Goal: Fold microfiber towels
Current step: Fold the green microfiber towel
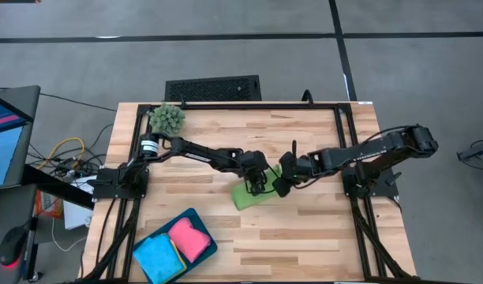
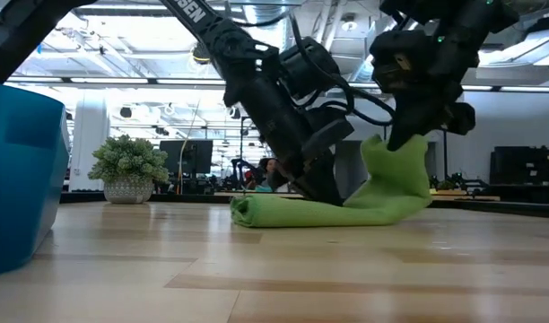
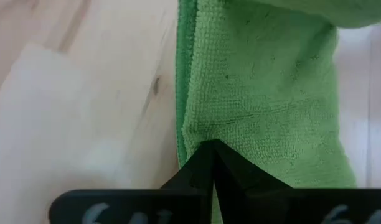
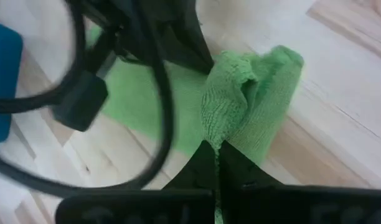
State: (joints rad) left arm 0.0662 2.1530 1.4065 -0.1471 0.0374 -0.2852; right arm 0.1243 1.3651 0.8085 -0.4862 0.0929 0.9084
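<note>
Table's tray (image 1: 204,226): blue towel, yellow towel, pink towel (image 1: 189,238).

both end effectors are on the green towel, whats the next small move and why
Probably carry the right end effector across toward the left arm, laying the lifted end over the flat part. It is shut on one raised end of the green towel, while the left end effector is shut on the part lying on the table, pinning it.

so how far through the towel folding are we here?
Done: pink towel and blue towel sit folded in the tray. In hand: green towel at mid-table, left gripper shut and pinning it to the table, right gripper shut on its raised end. Left: finishing that fold. A yellow towel's edge is in view in the tray, between the other two.
</note>
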